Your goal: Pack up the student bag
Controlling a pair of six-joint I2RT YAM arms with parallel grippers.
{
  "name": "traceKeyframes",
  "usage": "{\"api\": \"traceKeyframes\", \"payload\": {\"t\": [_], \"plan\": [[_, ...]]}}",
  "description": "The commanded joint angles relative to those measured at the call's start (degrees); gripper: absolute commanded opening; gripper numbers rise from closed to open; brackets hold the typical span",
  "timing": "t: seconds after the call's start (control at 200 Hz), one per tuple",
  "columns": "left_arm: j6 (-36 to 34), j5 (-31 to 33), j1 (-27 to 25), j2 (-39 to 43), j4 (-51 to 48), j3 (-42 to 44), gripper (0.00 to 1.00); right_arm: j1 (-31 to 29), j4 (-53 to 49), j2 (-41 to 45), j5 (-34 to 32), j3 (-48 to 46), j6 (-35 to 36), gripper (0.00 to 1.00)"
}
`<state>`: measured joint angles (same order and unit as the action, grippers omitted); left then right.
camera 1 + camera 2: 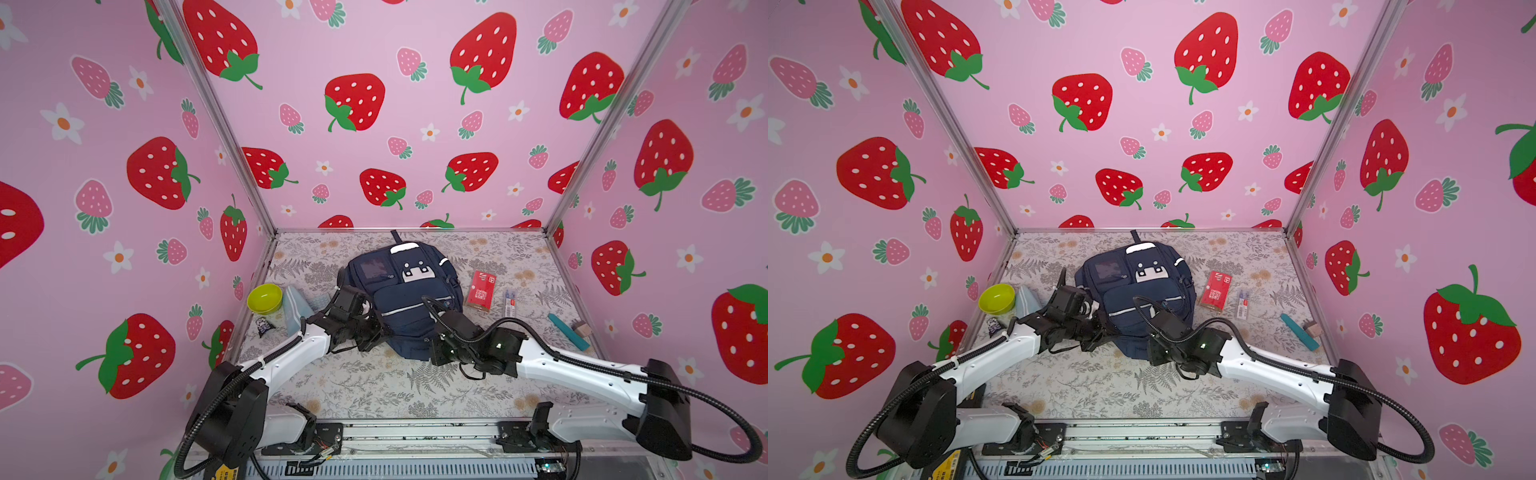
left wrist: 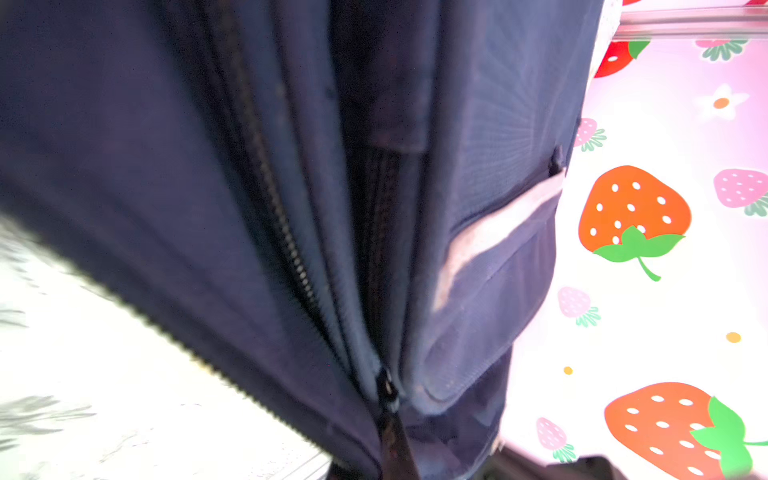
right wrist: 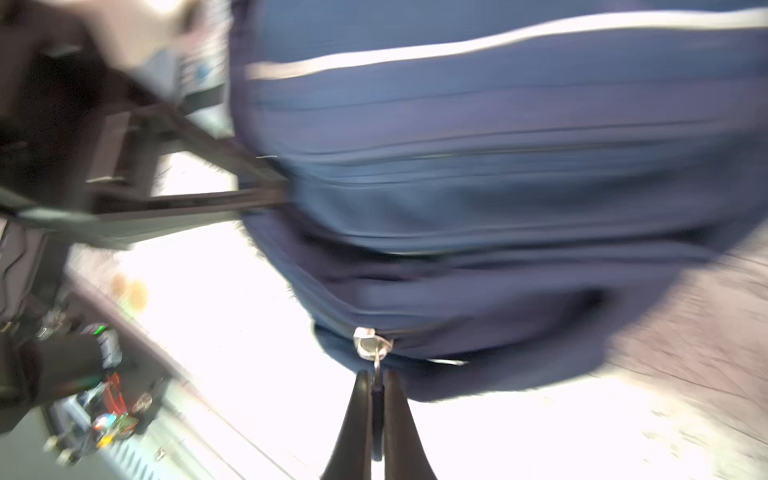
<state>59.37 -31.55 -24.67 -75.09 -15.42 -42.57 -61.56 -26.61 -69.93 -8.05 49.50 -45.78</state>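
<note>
Floral-printed desk (image 1: 374, 386) carried the navy fabric student bag (image 1: 409, 291), which lay flat at its centre with its top loop toward twelve o'clock. A lime-green plastic bowl (image 1: 264, 298) sat at the bag's nine o'clock, a flat red packet (image 1: 481, 291) at three. The left pincer (image 3: 280, 195) was closed tight on the bag's edge near eight o'clock. The right pincer (image 3: 376, 376), at five o'clock, was clamped on a small silver zip pull (image 3: 371, 343).

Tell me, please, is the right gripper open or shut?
Shut: in the right wrist view the right gripper pinches the zip pull of the student bag.
</note>
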Motion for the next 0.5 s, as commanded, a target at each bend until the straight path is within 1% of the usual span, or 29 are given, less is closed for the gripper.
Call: {"api": "traceKeyframes", "payload": {"t": [0.0, 0.07, 0.1, 0.21, 0.225, 0.25, 0.285, 0.33, 0.37, 0.42, 0.495], "plan": [[-7.86, 6.15, 4.34, 0.92, -6.25, -3.96, 0.00, 5.85, -9.86, 2.46, -4.41, -2.52, 0.83, 0.00], [-8.97, 5.74, 6.28, 0.78, -7.15, -4.53, 0.00, 6.35, -10.60, 1.54, -5.11, -1.62, 2.32, 0.00], [-9.46, 5.54, 6.89, 0.68, -7.43, -4.93, 0.00, 6.17, -10.36, 0.84, -4.21, -0.99, 3.32, 0.00], [-12.06, 5.89, 7.47, -0.25, -10.06, -7.39, 0.00, 2.77, -7.16, -0.76, -1.80, 1.49, 5.56, 0.00], [-12.39, 6.07, 7.45, -0.36, -10.63, -7.74, 0.04, 2.26, -6.67, -0.93, -1.45, 1.93, 5.76, 0.00], [-12.96, 6.39, 7.43, -0.46, -11.49, -8.30, 0.16, 1.31, -5.91, -1.29, -0.75, 2.62, 5.98, 0.00], [-13.39, 6.34, 7.26, -0.35, -12.36, -8.92, 0.27, 0.11, -5.02, -1.91, -0.04, 3.79, 6.28, 0.00], [-13.65, 6.08, 6.74, 0.30, -13.31, -9.49, 0.39, -1.06, -4.03, -2.74, 0.76, 5.17, 6.40, 0.00], [-14.11, 6.27, 6.02, 1.26, -14.49, -10.21, 0.45, -1.87, -3.39, -3.61, 1.49, 6.37, 6.40, 0.00], [-15.06, 7.14, 4.56, 2.63, -16.76, -11.47, 0.51, -2.58, -2.48, -4.21, 2.34, 7.23, 6.40, 0.00], [-16.97, 9.35, 1.19, 4.73, -20.56, -13.77, 0.56, -2.95, -0.57, -4.59, 3.84, 7.79, 6.23, 0.00]]}}
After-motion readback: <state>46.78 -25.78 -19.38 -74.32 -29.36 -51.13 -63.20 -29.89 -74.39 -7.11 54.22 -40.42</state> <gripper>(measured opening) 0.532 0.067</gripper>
